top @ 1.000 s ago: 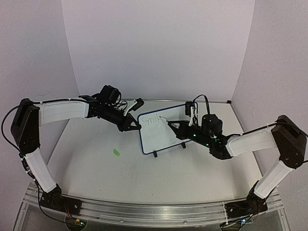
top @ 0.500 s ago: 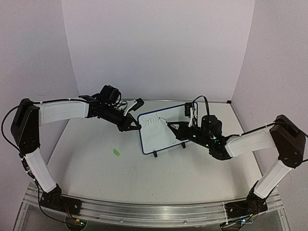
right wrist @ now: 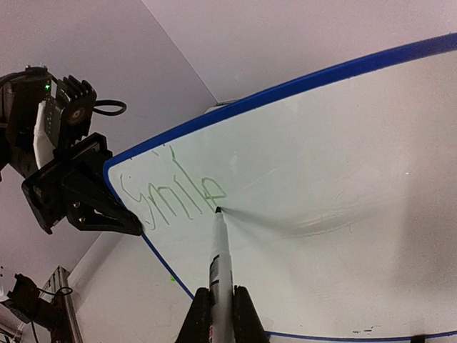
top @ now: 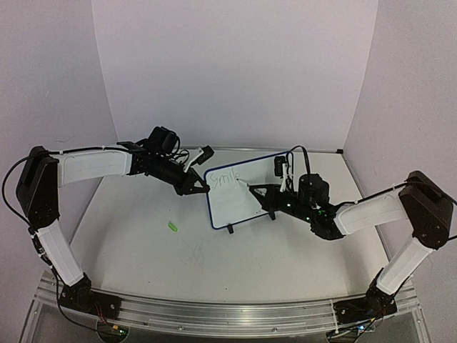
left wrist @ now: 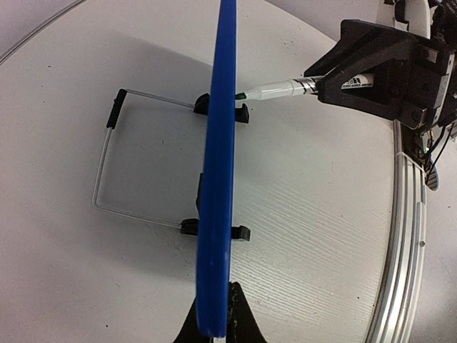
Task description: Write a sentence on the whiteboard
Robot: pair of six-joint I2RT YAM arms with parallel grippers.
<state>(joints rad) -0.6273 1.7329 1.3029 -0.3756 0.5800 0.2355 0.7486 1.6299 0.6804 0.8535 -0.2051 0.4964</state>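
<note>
The whiteboard (top: 237, 206) stands upright on its two black feet (left wrist: 241, 113) between the two grippers, its face turned toward the right gripper (top: 263, 193) and its left edge in the left gripper (top: 197, 187). Green writing (right wrist: 171, 191) reading "Smile" sits in the board's upper left corner, just beside the left gripper's fingertips and just above and left of the marker tip. The rest of the white face, toward the right gripper's far side, is bare.

The right gripper is clamped on a white marker (right wrist: 220, 259) that points away from it, and the dark tip touches the board right after the last letter. From the left wrist view the marker (left wrist: 275, 90) meets the board's face nearly square-on.

The left gripper is closed on the blue frame: in its own wrist view the two black fingers (left wrist: 241, 323) sit either side of the board's edge (left wrist: 218, 179), which runs straight away from the camera. Behind the board, on the side away from the right gripper, a thin wire stand (left wrist: 104, 163) lies flat on the counter (top: 143, 239).

A small green object (top: 172, 226), too small to identify, lies on the counter below the left gripper, well apart from the board.
</note>
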